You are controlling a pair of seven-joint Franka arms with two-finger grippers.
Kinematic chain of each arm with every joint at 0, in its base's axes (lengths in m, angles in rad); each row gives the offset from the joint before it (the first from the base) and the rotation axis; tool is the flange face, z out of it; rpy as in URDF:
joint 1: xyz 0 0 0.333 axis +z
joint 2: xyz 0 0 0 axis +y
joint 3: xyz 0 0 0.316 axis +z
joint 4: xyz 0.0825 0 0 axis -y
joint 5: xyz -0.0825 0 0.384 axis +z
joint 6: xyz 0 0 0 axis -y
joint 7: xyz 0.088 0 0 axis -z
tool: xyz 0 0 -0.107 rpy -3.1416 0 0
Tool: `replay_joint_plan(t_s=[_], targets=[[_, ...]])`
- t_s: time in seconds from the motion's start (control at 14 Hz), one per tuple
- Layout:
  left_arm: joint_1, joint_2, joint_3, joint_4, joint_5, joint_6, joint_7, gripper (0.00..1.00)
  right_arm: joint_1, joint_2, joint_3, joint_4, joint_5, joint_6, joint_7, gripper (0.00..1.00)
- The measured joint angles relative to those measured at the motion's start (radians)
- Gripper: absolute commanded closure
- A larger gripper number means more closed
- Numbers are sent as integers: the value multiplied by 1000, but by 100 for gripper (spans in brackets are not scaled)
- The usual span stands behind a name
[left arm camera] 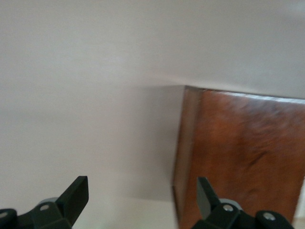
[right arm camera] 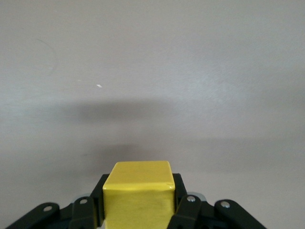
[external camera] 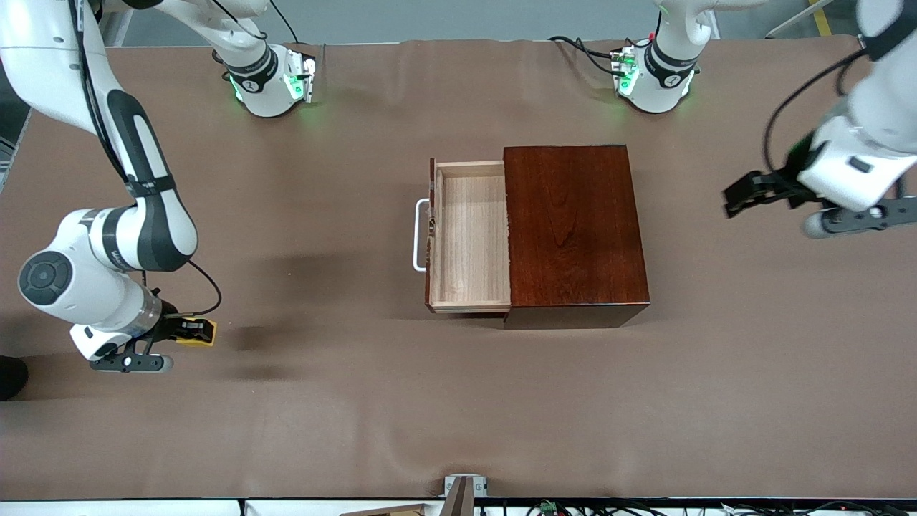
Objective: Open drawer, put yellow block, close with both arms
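Brown cloth covers the whole desk point(external camera: 458, 401). On it, in the middle, sits a dark wooden box point(external camera: 573, 229). Its drawer point(external camera: 469, 240) is pulled out toward the right arm's end of the desk, and it looks empty inside. The drawer's long side runs from the robots' bases toward the front camera. Its white handle point(external camera: 420, 235) points toward the right arm's end.

The right hand point(external camera: 188, 330) is near the right arm's end of the desk, well apart from the drawer. It is squeezed tight on the yellow block point(right arm camera: 138, 195), with one finger on each flat side. The block looks small, hard and light, so it should not bend or squash. Its smooth sides might slip, so a flat grip on two sides seems best. It is a cube, so no side is longer.

The left hand point(external camera: 752, 192) hangs over the left arm's end of the desk, beside the box. Its fingers point(left arm camera: 74, 195) are spread wide and hold nothing. This arm is moving.
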Motion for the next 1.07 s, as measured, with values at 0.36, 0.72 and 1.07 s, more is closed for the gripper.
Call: replay_joint_plan(t_s=[0.36, 0.72, 1.07], targets=[[69, -4, -3, -24, -2, 27, 154, 0, 27, -77, 9, 5, 58, -90, -2, 100], [61, -4, -12, -27, -2, 42, 154, 0, 103, -161, 30, 6, 60, -124, -59, 100], [65, -4, -11, -27, -2, 52, 154, 0, 99, -177, 35, 6, 143, -158, -405, 100]])
